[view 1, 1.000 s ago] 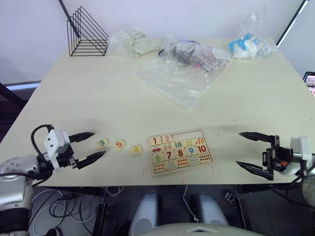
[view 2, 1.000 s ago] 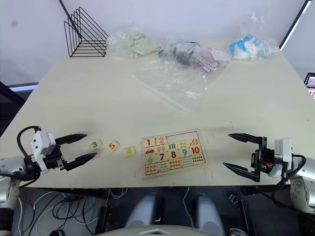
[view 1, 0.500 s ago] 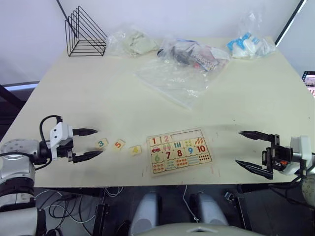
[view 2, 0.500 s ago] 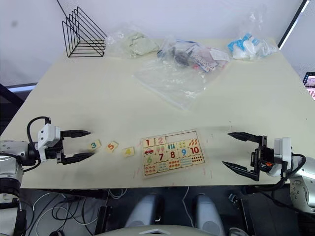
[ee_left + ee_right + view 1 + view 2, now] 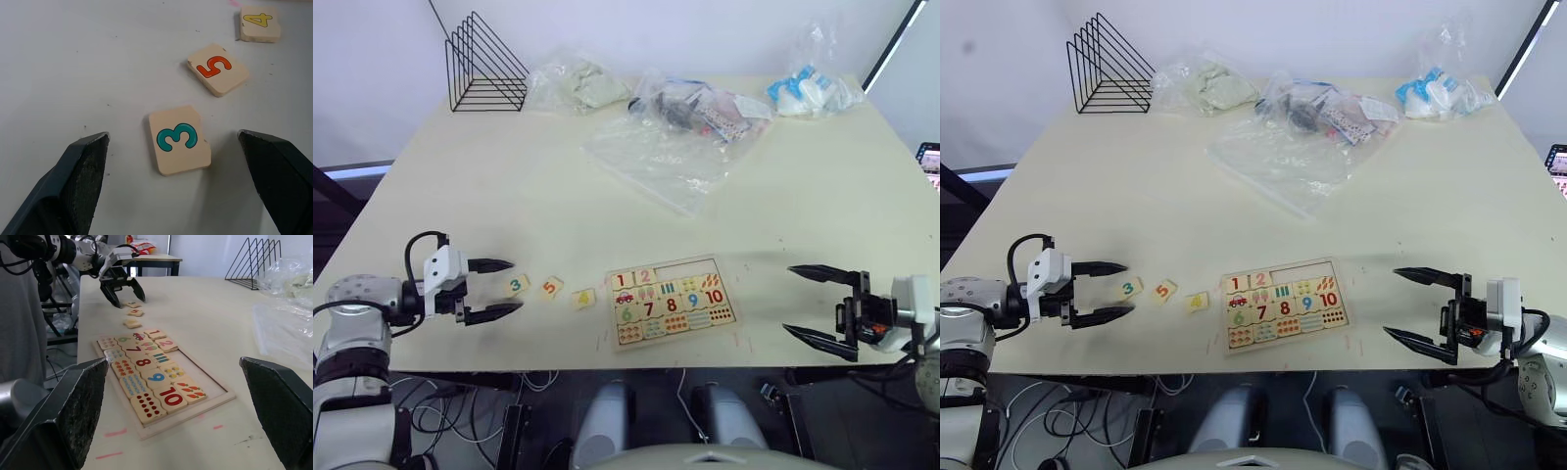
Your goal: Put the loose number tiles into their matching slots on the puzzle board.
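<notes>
The puzzle board (image 5: 708,321) lies near the table's front edge, tiles 1 and 2 seated in its top row beside bare slots (image 5: 688,268). Three loose number tiles lie in a row to its left: the 3 tile (image 5: 517,286), the 5 tile (image 5: 550,288) and the 4 tile (image 5: 583,298). My left gripper (image 5: 505,286) is open just left of the 3 tile (image 5: 179,139), its fingers (image 5: 84,169) flanking that tile without touching. My right gripper (image 5: 813,302) hangs open to the right of the board, apart from it.
A black wire rack (image 5: 485,67) stands at the back left. Clear plastic bags (image 5: 666,147) with items lie across the back middle, and another bag (image 5: 808,90) sits at the back right.
My left gripper has drawn closer to the 3 tile, which now lies between its open fingers. The right gripper has hardly moved.
</notes>
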Controlling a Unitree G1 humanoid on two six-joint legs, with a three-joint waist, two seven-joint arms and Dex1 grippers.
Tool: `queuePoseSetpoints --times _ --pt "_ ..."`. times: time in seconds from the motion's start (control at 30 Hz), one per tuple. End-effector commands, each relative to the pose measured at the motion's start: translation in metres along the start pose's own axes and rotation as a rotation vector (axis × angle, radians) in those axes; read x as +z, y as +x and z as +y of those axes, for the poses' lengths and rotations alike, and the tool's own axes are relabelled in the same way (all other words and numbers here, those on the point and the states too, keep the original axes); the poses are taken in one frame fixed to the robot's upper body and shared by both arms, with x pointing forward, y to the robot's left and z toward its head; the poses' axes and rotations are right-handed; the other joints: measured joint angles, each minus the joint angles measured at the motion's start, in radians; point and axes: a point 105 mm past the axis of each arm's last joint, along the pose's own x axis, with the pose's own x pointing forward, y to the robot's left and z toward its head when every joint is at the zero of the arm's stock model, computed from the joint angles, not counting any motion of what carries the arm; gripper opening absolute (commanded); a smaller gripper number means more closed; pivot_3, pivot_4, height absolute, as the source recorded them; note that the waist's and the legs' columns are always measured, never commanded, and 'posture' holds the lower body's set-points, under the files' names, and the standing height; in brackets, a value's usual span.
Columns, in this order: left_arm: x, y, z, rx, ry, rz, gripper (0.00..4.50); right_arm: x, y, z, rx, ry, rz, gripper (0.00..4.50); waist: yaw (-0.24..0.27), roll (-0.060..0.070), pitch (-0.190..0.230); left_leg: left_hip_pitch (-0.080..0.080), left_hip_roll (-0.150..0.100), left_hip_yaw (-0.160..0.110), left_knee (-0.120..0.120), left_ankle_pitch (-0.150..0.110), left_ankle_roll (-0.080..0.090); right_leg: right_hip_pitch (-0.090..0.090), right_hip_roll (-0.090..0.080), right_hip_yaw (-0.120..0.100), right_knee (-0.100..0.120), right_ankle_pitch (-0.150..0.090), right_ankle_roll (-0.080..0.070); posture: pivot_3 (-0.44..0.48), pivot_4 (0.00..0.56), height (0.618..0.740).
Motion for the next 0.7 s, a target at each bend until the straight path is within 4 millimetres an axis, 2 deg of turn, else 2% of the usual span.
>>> queuePoseSetpoints --times 0.03,0.37,0.4,0.43,0.47,0.5,0.7 --pt "0.0018 -0.0036 0.0023 0.003 0.015 0.009 4.46 0.0078 -0.0076 -0.0017 -0.004 -0.038 0.0 4.5 0.0 0.0 0.0 0.0 0.0 0.0 0.0 0.0 0.0 0.0 0.0 0.0 0.0 0.0 0.0 0.0 0.15 0.74" --pt "0.0001 -0.004 0.0053 0.016 -0.011 0.009 4.46 0.0083 -0.0097 -0.0034 0.004 -0.044 0.012 4.5 0.0 0.0 0.0 0.0 0.0 0.0 0.0 0.0 0.0 0.0 0.0 0.0 0.0 0.0 0.0 0.0 0.15 0.74" --pt "-0.0004 -0.0039 0.0052 0.017 -0.013 0.009 4.08 0.0079 -0.0096 -0.0034 0.006 -0.044 0.014 4.5 0.0 0.0 0.0 0.0 0.0 0.0 0.0 0.0 0.0 0.0 0.0 0.0 0.0 0.0 0.0 0.0 0.15 0.74" --pt "-0.0011 -0.0037 0.005 0.016 -0.013 0.012 3.97 0.0078 -0.0091 -0.0034 0.008 -0.044 0.014 4.5 0.0 0.0 0.0 0.0 0.0 0.0 0.0 0.0 0.0 0.0 0.0 0.0 0.0 0.0 0.0 0.0 0.15 0.74" --pt "-0.0015 -0.0036 0.0048 0.017 -0.013 0.013 3.58 0.0079 -0.0084 -0.0033 0.008 -0.044 0.011 4.5 0.0 0.0 0.0 0.0 0.0 0.0 0.0 0.0 0.0 0.0 0.0 0.0 0.0 0.0 0.0 0.0 0.15 0.74" --pt "-0.0018 -0.0036 0.0046 0.017 -0.014 0.012 3.41 0.008 -0.0078 -0.0032 0.01 -0.043 0.01 4.5 0.0 0.0 0.0 0.0 0.0 0.0 0.0 0.0 0.0 0.0 0.0 0.0 0.0 0.0 0.0 0.0 0.15 0.74" --pt "-0.003 -0.0048 0.0031 0.015 -0.018 0.01 1.0 0.0078 -0.0071 -0.0023 0.011 -0.039 0.006 4.5 0.0 0.0 0.0 0.0 0.0 0.0 0.0 0.0 0.0 0.0 0.0 0.0 0.0 0.0 0.0 0.0 0.15 0.74"
